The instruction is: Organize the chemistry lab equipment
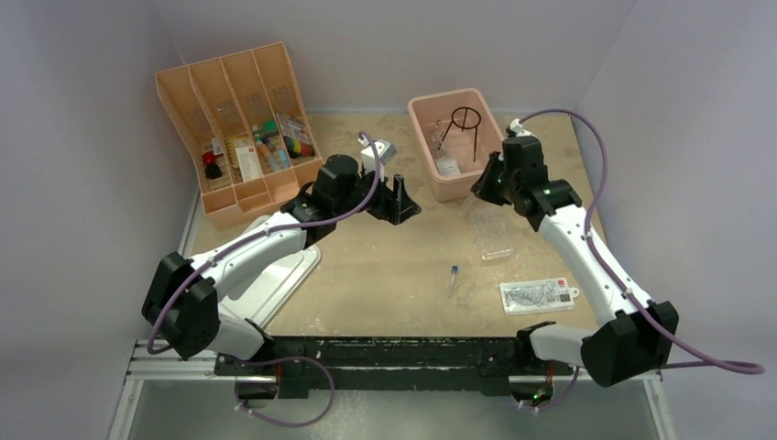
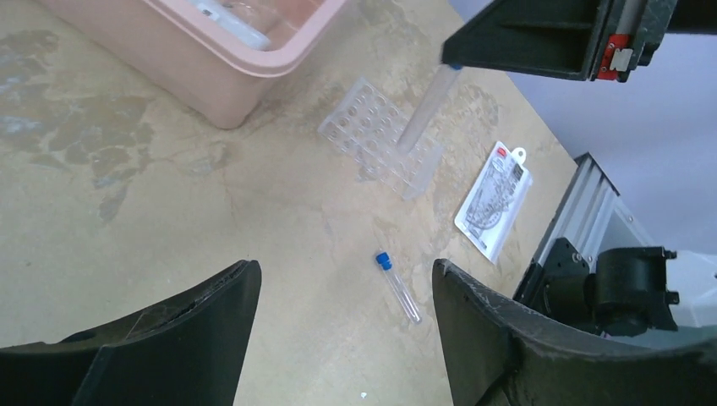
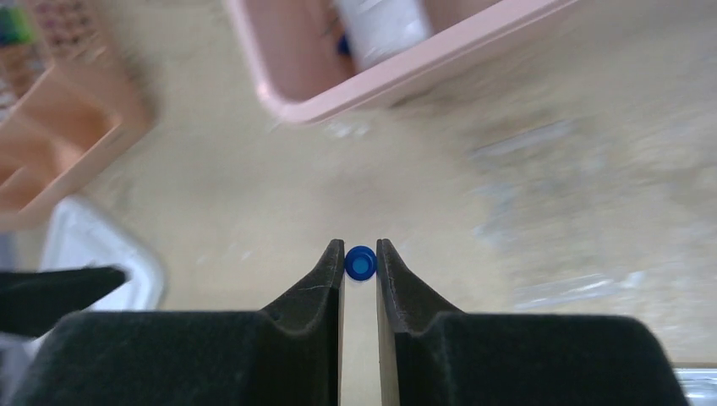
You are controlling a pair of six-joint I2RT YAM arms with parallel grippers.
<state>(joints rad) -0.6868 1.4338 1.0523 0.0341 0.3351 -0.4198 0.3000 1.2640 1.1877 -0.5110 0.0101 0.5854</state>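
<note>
Blue-capped tube in right pincer, hanging steeply, cap up.

Pink tub: blurred, cut off by the top edge of the right wrist view. Orange tray: blurred and cropped at that view's upper left; its small items unidentifiable from above. Clear tube: upper end hidden behind the right gripper, left wrist view, upper right.

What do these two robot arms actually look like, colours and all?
The left arm and right arm have white shells with bulky black joints. A purple cable loops along each. The left gripper and right gripper each end in two black wedge-shaped fingers.
</note>
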